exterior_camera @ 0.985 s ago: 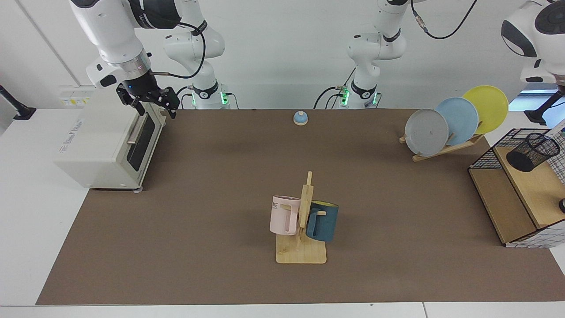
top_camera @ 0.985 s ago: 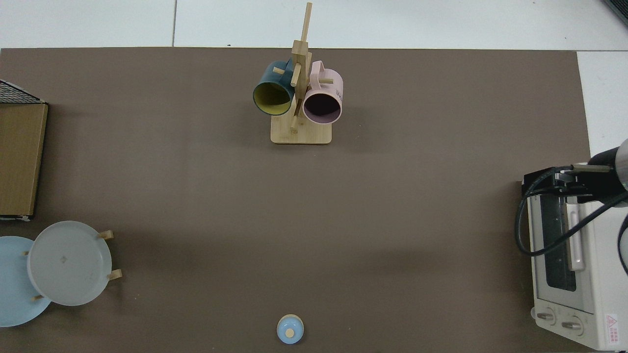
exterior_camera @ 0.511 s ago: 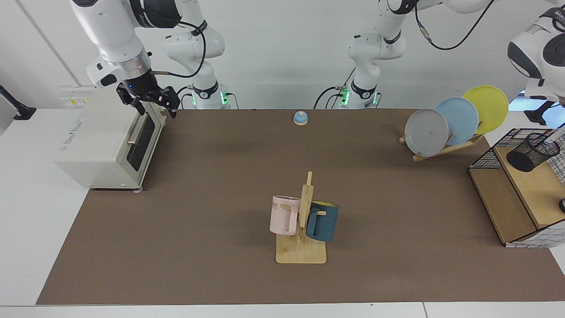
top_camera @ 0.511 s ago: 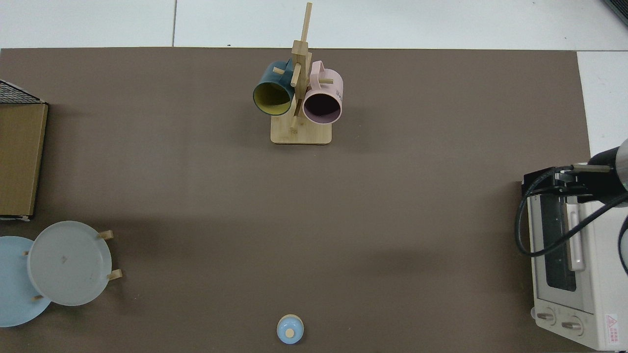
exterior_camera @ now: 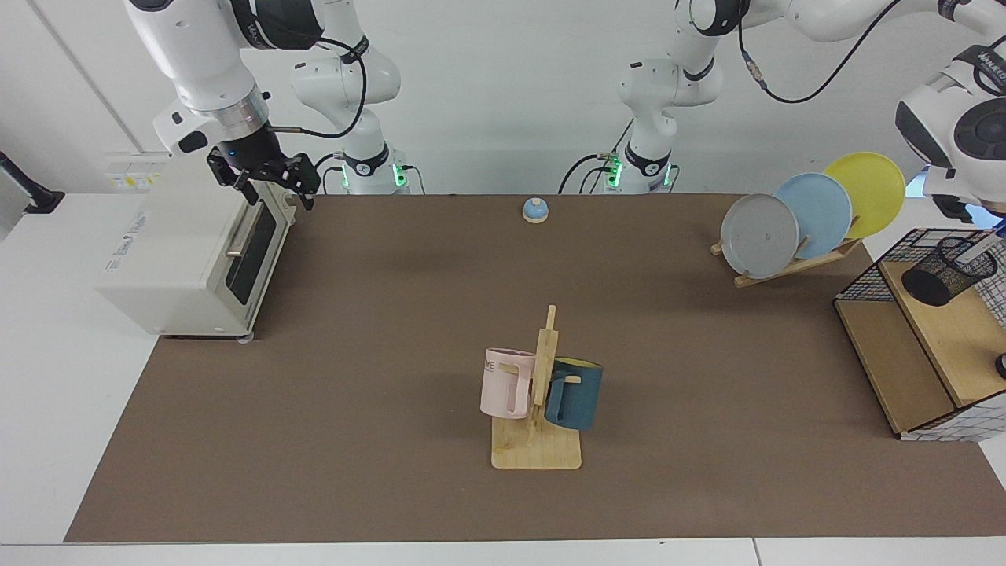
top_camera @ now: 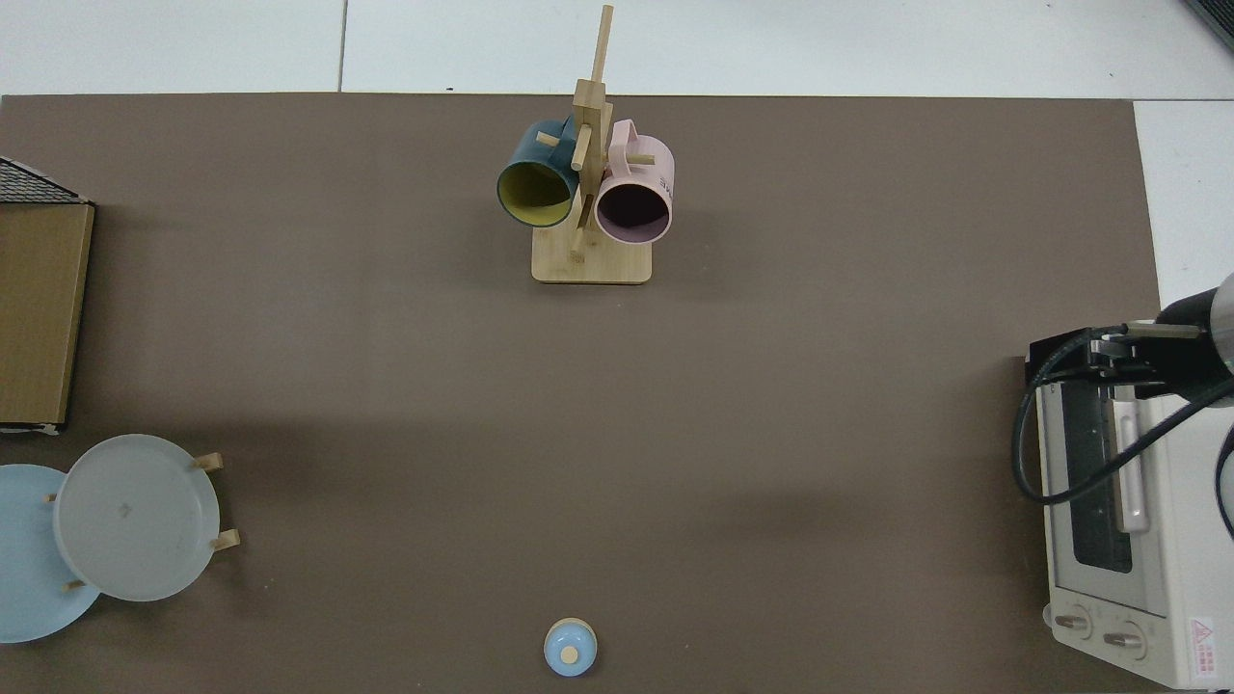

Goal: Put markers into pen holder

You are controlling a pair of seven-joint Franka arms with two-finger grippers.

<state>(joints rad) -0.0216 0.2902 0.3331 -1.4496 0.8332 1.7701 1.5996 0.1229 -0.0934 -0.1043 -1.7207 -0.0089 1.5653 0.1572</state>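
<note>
Facing view: the right gripper [exterior_camera: 271, 182] is hanging over the top front edge of the toaster oven [exterior_camera: 189, 251], with its fingers spread apart and nothing between them; this arm is waiting. In the top view the same gripper [top_camera: 1085, 361] is appearing at the oven's [top_camera: 1123, 520] upper corner, with a black cable looping beside it.

The left arm [exterior_camera: 955, 130] is reaching toward the edge of the facing view, above the wire grid basket [exterior_camera: 864, 275]. Its gripper is lying outside the frame, but it is clenched.

The pen holder [exterior_camera: 947, 270] is standing tilted on the basket's wooden shelf [exterior_camera: 947, 330]. The marker [exterior_camera: 992, 240] is showing as a slim white shaft with a blue tip, rising from the holder's mouth just below the left arm's wrist. Whether anything is gripping it cannot be told. Both lie well apart from the right gripper, at the opposite end of the table.

On the brown mat [exterior_camera: 393, 354], a mug tree [exterior_camera: 542, 393] is carrying a pink mug [exterior_camera: 505, 383] and a dark blue mug [exterior_camera: 575, 393]. A plate rack [exterior_camera: 794, 263] is holding three plates.
</note>
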